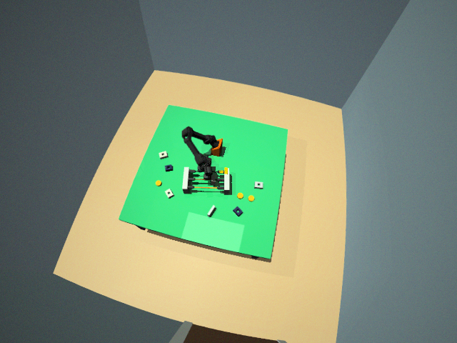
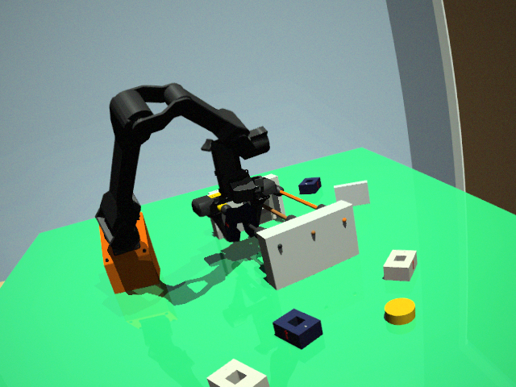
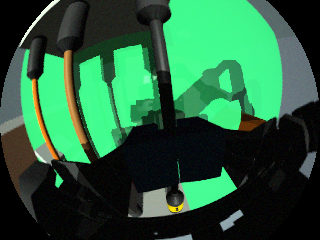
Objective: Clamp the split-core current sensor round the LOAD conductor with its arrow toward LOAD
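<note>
The dark navy current sensor (image 3: 150,162) sits around the black conductor (image 3: 160,47) in the wrist view. Its two halves are nearly together, with a thin seam between them; whether it is latched cannot be told. Its arrow is not readable. My gripper (image 3: 168,136) (image 2: 243,218) is shut on the sensor, one finger on each side. A yellow marker (image 3: 175,207) (image 1: 226,171) is at one end of this conductor; its lettering is too small to read. The fingers and arm hide much of the sensor in the top and exterior views.
Two copper-orange conductors (image 3: 71,95) (image 2: 297,198) run beside the black one. A white end panel (image 2: 312,245) (image 1: 226,183) holds the conductor ends, with another white panel (image 1: 186,181) opposite. Navy blocks (image 2: 305,334), white blocks (image 2: 393,272) and yellow discs (image 2: 399,310) lie around the rack.
</note>
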Controlling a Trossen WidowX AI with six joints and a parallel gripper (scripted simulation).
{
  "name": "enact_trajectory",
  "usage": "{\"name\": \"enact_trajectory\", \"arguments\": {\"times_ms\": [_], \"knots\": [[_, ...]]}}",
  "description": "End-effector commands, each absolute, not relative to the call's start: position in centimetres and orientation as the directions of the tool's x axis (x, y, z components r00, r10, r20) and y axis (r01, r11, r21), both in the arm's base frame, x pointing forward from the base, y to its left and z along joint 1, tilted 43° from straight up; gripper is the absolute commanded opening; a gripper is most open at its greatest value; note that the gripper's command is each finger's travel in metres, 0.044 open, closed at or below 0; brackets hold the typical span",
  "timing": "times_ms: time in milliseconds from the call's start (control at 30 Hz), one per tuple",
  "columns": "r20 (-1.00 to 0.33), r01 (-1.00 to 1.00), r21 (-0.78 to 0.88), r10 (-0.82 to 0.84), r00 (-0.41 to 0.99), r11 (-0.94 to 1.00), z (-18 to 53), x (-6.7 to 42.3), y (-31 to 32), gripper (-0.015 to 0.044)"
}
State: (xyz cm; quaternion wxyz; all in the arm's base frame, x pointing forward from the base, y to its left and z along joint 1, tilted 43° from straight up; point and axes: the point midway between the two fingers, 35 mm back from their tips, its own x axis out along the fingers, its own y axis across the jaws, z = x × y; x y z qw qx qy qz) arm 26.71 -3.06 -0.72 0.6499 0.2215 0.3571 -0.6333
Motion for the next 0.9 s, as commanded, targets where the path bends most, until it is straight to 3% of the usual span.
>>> {"name": "enact_trajectory", "arguments": {"times_ms": [0,300,500,867], "knots": [[-0.745,0.981,-0.164,-0.665,-0.057,0.1,-0.7,26.7,-3.1,0.021],[-0.742,0.98,-0.181,-0.666,-0.079,0.084,-0.6,26.8,-2.9,0.044],[-0.681,0.945,-0.321,-0.677,-0.28,-0.068,0.9,27.2,-2.0,0.044],[-0.672,0.939,-0.334,-0.677,-0.299,-0.083,0.0,26.9,-3.0,0.044]]}}
